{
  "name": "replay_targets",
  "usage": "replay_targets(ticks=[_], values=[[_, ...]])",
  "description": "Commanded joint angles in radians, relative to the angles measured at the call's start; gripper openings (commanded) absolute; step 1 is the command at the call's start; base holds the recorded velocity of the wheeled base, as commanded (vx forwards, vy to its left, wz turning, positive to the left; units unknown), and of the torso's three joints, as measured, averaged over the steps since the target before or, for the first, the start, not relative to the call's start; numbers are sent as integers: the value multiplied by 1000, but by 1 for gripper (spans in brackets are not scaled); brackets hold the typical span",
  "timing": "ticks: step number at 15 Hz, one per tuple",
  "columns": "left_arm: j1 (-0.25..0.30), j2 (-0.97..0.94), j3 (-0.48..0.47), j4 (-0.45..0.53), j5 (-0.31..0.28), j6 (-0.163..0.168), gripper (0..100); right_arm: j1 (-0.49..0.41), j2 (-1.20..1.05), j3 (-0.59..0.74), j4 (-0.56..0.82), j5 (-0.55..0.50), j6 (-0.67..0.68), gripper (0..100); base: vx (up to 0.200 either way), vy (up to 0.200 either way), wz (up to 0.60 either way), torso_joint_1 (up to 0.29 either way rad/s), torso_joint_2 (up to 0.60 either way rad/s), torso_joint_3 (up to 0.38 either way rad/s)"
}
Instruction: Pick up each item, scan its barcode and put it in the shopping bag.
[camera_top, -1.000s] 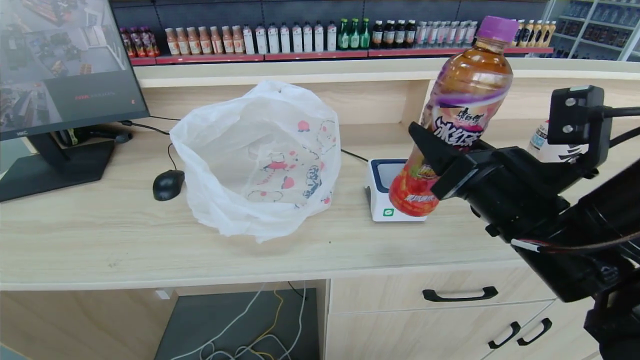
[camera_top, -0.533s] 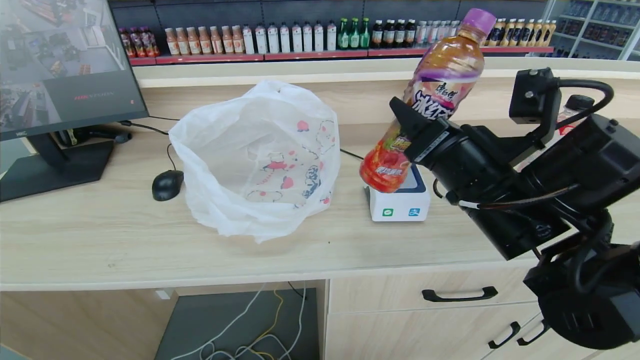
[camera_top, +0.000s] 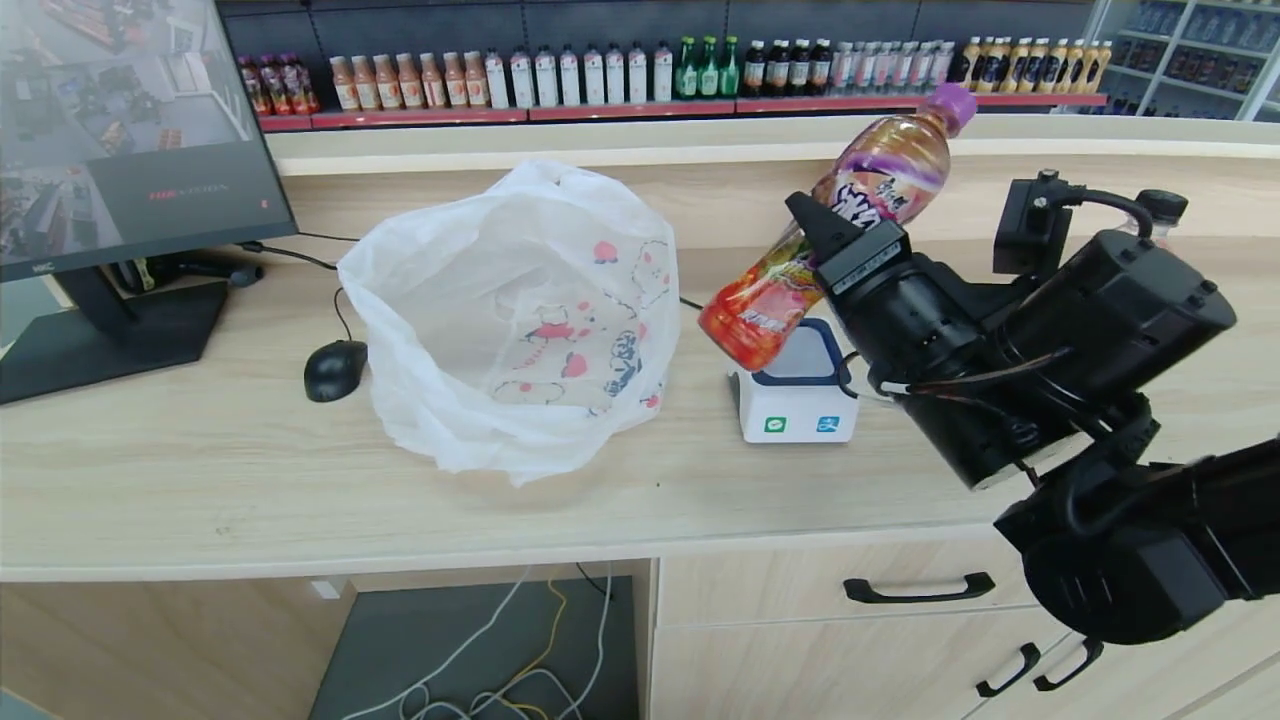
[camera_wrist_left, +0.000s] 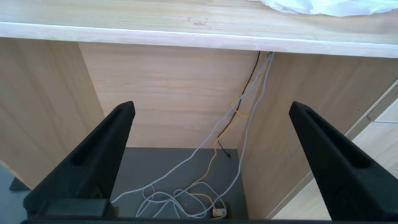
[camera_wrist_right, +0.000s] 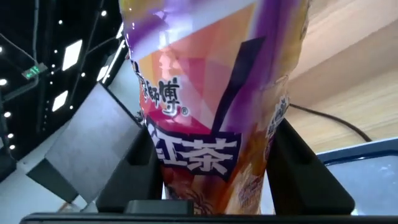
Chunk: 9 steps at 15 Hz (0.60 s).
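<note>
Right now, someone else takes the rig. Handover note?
Right gripper: shut on the tea bottle, which is tilted, its base just above the scanner.
Left gripper: open, raised in front of the counter, holding nothing.
Shopping bag: open on the counter, on the scanner's left.
Done: bottle picked up; scan unconfirmed.
Left: bag it, then handle the second bottle behind the right arm.

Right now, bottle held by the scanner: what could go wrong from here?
1. The right gripper clamps the bottle mid-label while it tilts; a slick wrapper might slip.
2. Its base hangs close to the scanner, so dipping could knock it.
3. The shopping bag is limp and unsupported; the bottle may catch its rim and drag it.
</note>
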<state>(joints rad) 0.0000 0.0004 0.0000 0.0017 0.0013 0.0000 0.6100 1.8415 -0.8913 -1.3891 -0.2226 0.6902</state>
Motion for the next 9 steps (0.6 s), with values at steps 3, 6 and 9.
replay_targets(ticks=[3, 6, 9], values=[[0, 0, 0, 0, 0, -2, 100, -73, 35, -8, -1, -4, 114, 0, 0, 0, 0, 0, 0, 0], [0, 0, 0, 0, 0, 0, 100, -95, 61, -12, 2, -20, 169, 0, 0, 0, 0, 0, 0, 0], [-2, 0, 0, 0, 0, 0, 100, -92, 79, -34, 2, -37, 227, 0, 0, 0, 0, 0, 0, 0]])
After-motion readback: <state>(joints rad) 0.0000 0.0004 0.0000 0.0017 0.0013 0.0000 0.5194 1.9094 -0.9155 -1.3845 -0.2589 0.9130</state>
